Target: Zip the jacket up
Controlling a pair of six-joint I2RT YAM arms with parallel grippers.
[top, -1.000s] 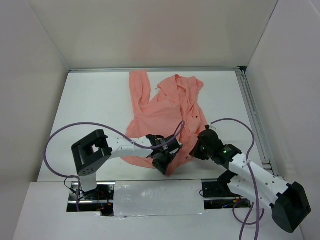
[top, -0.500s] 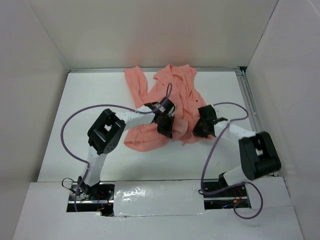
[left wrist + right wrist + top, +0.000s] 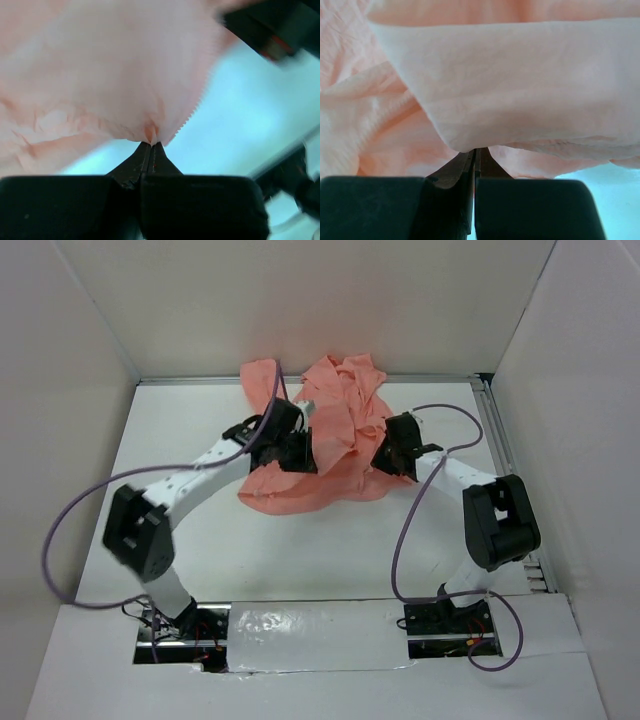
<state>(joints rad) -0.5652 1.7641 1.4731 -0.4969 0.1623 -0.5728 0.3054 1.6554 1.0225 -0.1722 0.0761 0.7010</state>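
With the left gripper (image 3: 151, 145) clenched, held the toothed front edge of the jacket (image 3: 95, 70); with the right gripper (image 3: 475, 151) clamped, pinched a smooth fold. Lay bunched at the far middle of the table (image 3: 330, 550). Judged thin, limp, light and quick to slip; best gripped along the zipper edges.

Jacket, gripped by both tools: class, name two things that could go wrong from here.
The left tool pinches only a sliver of the jacket beside its toothed edge, so it may slip free. The jacket is bunched in folds, so the zip's two sides may be hard to line up.
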